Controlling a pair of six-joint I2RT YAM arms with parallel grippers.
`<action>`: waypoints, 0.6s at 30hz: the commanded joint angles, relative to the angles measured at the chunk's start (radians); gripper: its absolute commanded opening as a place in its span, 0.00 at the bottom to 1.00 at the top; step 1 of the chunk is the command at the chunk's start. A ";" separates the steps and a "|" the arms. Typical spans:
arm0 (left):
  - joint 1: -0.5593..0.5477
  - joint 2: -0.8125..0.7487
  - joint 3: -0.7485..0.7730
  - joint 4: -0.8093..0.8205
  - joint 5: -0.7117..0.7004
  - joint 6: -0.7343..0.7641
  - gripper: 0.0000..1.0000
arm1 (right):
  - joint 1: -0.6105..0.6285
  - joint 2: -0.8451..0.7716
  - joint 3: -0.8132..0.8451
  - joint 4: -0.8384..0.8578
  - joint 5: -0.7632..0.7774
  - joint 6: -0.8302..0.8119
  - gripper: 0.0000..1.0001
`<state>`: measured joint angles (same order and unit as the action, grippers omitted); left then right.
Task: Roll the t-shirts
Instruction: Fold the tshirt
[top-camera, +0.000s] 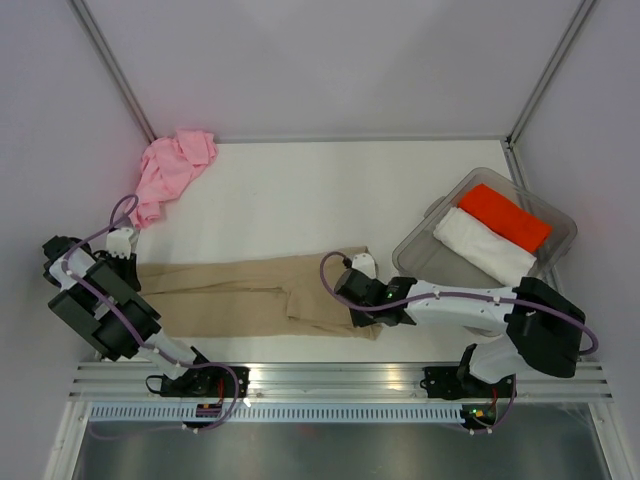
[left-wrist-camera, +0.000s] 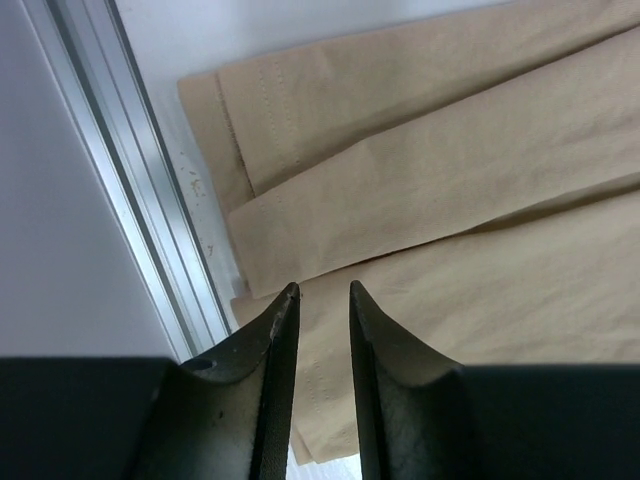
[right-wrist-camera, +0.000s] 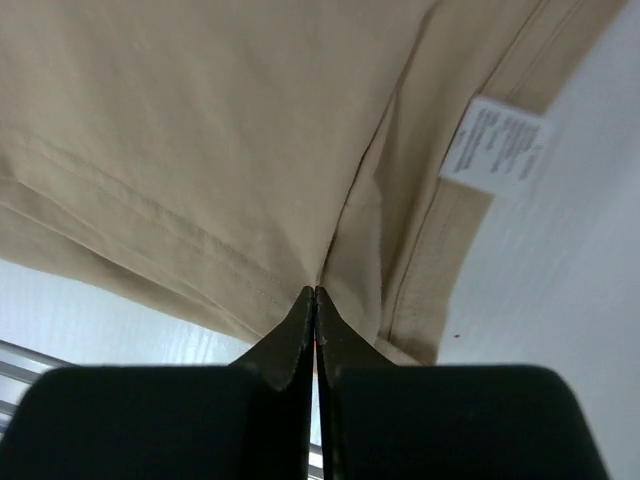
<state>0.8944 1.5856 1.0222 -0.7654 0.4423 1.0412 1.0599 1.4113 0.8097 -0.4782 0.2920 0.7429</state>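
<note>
Pink t-shirt (top-camera: 172, 168) lies bunched in the far-left corner of the table (top-camera: 320, 190), close to the left arm and well apart from the right. Nearer the front, the tan t-shirt (top-camera: 250, 290) lies flat, folded lengthwise into a long band that runs left to right across the table. The left gripper (left-wrist-camera: 322, 292) is positioned at the band's left end. Its fingers stand slightly apart with a narrow gap, and no cloth is seen clamped between them. The tips lie over the end edge of the lowest cloth layer, with two stacked folded edges just beyond. An aluminium rail (left-wrist-camera: 130, 180) runs just beside this end, leaving only a thin strip of bare table between cloth and rail. Open table surface extends behind the band toward the back. The right gripper (right-wrist-camera: 316, 292) is positioned on the band's right end with its fingers fully closed. The tips meet at a crease in the cloth, and whether a fold is pinched between them cannot be told. A white label (right-wrist-camera: 495, 145) shows at the hem to the right of the tips, with bare table past it. Farther right, a clear bin (top-camera: 480, 173) holds a white cloth (top-camera: 485, 245) and a red cloth (top-camera: 505, 215), both folded.
</note>
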 joint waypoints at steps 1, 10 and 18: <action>-0.003 -0.032 0.026 -0.029 0.059 0.028 0.32 | 0.028 0.061 -0.079 0.061 -0.063 0.093 0.01; -0.002 -0.030 0.042 -0.048 0.082 0.019 0.33 | -0.133 0.202 -0.069 0.066 -0.050 0.035 0.00; -0.003 -0.033 0.047 -0.063 0.101 0.005 0.33 | -0.378 0.472 0.371 -0.052 0.022 -0.212 0.00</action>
<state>0.8944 1.5856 1.0405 -0.8112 0.4889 1.0405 0.7593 1.7554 1.0344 -0.4335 0.2295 0.6704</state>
